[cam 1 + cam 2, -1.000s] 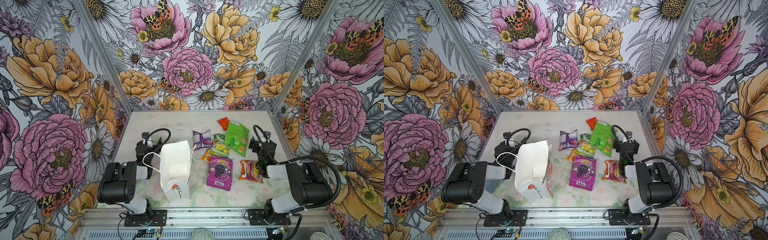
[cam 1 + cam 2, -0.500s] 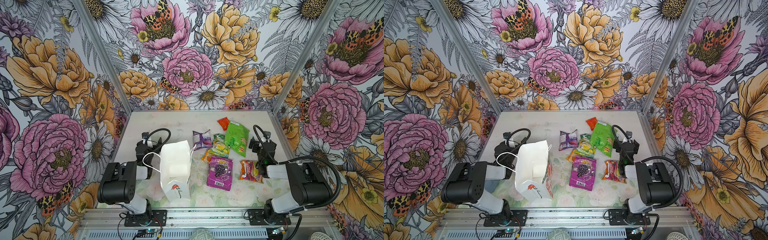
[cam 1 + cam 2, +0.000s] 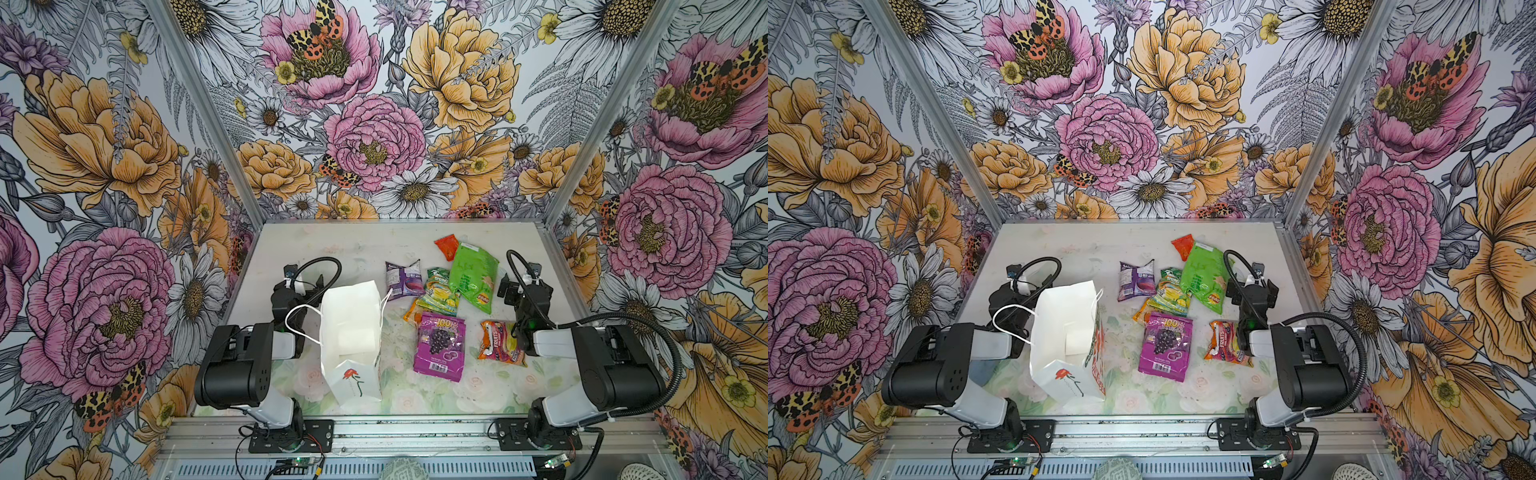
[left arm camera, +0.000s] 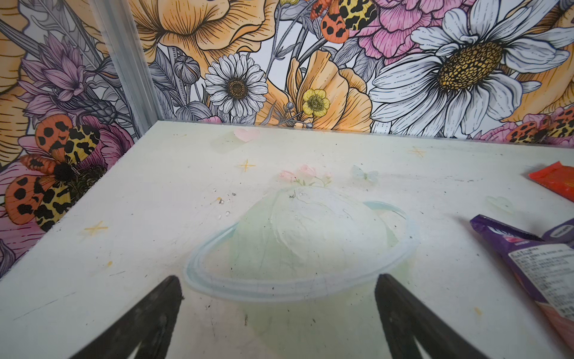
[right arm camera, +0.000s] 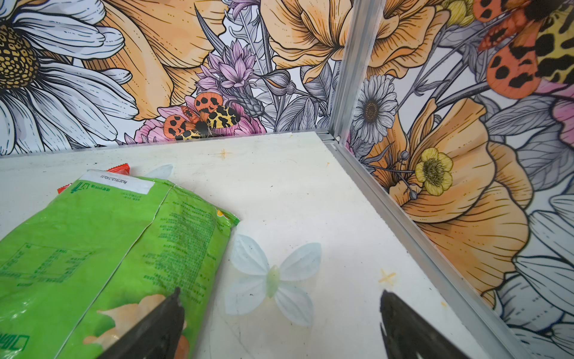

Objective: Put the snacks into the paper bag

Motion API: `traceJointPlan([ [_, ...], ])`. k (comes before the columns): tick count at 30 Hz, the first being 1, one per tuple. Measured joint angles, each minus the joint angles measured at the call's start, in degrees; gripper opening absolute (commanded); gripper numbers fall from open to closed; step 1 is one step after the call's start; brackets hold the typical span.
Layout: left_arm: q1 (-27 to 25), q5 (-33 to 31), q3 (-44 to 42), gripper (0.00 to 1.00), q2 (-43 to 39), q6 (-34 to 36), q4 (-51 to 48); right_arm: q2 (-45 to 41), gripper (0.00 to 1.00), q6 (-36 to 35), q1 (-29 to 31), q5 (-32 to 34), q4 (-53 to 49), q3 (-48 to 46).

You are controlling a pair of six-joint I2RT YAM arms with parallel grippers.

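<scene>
On the tabletop [image 3: 324, 245] all the snacks [image 3: 440, 345] lie right of the bag [image 3: 351, 320], which stands open. Both the left hand [image 4: 279, 279] and right hand [image 5: 279, 295] gape wide, empty. I'd pinch the green chips [image 5: 108, 242] by a crimped edge, not the puffy middle, while the left hand steadies the bag, lol.

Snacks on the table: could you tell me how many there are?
7: red packet at the back, green chip bag beside it, small purple packet, green-yellow packet over small orange packet, grape pouch, fruit packet in front. The paper bag may hide more.
</scene>
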Motion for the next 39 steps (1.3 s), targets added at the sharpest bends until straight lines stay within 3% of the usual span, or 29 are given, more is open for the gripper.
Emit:
traceJointPlan([
  [5,-1.4,-2.5,-3.6,0.99,-4.4,0.1,1.5,-1.1,1.00,-0.9,0.5,-0.8,3.7,-3.1],
  [13,-1.6,-9.8,-0.8,0.99,-24.5,-0.6,-13.6,-13.9,1.00,-1.1,1.2,-0.2,2.2,-8.6],
  [18,-1.5,-18.9,4.6,0.99,-35.2,-6.0,-28.4,-23.9,1.00,1.3,1.5,3.3,-11.8,-3.9],
  [22,-0.3,-29.3,12.6,0.99,-40.0,-16.4,-42.2,-31.1,1.00,5.9,1.5,5.2,-23.6,3.8],
  [25,2.9,-33.0,19.4,0.99,-40.5,-24.4,-53.4,-34.7,1.00,9.9,1.5,5.8,-31.4,9.0],
  [32,7.7,-29.8,32.5,0.99,-41.1,-33.1,-74.8,-39.9,1.00,20.3,-1.2,3.2,-50.5,16.6],
  [39,14.3,-8.3,43.7,0.99,-46.1,-26.9,-85.2,-45.6,1.00,27.1,-5.5,-6.1,-64.0,20.9],
])
